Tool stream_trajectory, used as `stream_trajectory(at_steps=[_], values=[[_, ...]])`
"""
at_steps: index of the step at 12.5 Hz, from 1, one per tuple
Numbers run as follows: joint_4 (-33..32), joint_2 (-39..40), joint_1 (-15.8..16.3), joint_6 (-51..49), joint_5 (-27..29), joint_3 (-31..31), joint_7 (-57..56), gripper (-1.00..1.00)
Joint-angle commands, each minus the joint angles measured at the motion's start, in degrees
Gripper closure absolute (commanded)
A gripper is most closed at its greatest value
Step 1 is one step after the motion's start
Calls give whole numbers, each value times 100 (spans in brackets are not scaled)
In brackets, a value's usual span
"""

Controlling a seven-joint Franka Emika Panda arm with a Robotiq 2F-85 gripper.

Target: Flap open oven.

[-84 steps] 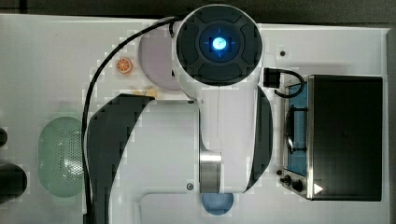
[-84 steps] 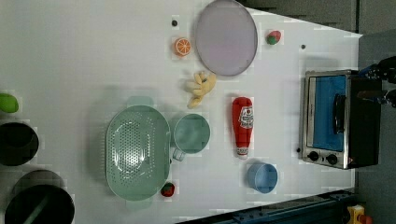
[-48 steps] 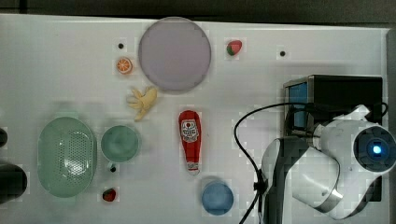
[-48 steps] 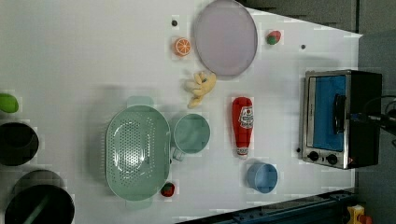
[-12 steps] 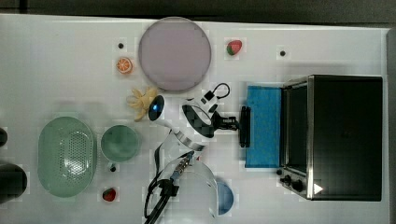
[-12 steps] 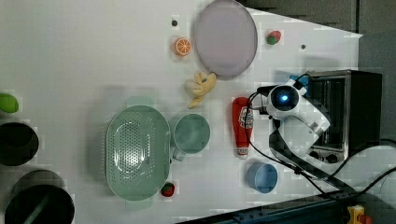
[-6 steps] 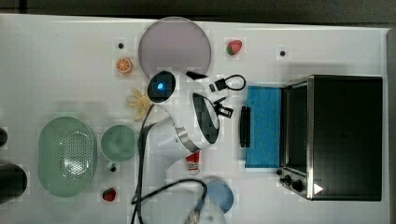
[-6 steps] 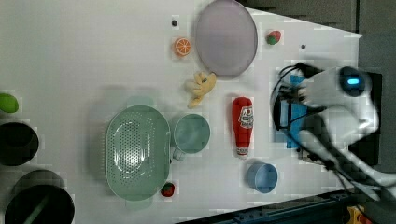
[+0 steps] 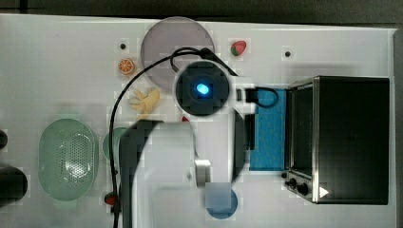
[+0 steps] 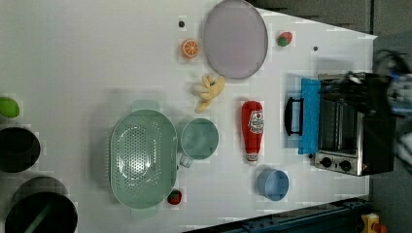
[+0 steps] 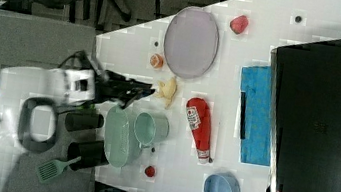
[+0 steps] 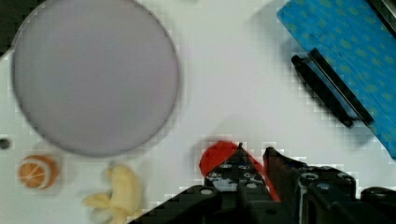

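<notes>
The oven (image 9: 351, 137) stands at the top view's right, black on top, with two knobs at one end of its front. Its blue-tinted glass door (image 9: 268, 128) lies flapped down flat on the table, the dark bar handle (image 9: 249, 137) at its outer edge. The wrist view has the door (image 12: 345, 51) and the handle (image 12: 327, 88) off to one side. My gripper (image 12: 253, 154) hangs above the red ketchup bottle (image 12: 217, 156), away from the handle. Its fingers stand a little apart with nothing between them. My arm (image 9: 202, 89) covers the table's middle in the top view.
A purple plate (image 10: 235, 39), an orange slice (image 10: 190, 48) and a banana bunch (image 10: 209, 91) lie near the ketchup bottle (image 10: 252, 128). A mint colander (image 10: 143, 158), a mint cup (image 10: 199, 139) and a blue bowl (image 10: 273, 184) stand on the white table. Black pots (image 10: 17, 148) sit at the left view's left.
The door, shut a few seconds ago, has lain open over the last second. My arm has drawn back from the handle toward the top view's left and risen.
</notes>
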Motion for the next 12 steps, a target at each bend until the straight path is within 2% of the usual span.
stream_trajectory(at_steps=[1,6,12], values=[[229,-501,-138,-836,69,-183,444,65],[827,-1152,-115,-2711,68,-99,788,65],[919,-1191,-117,-2722,67,-100,788,65]])
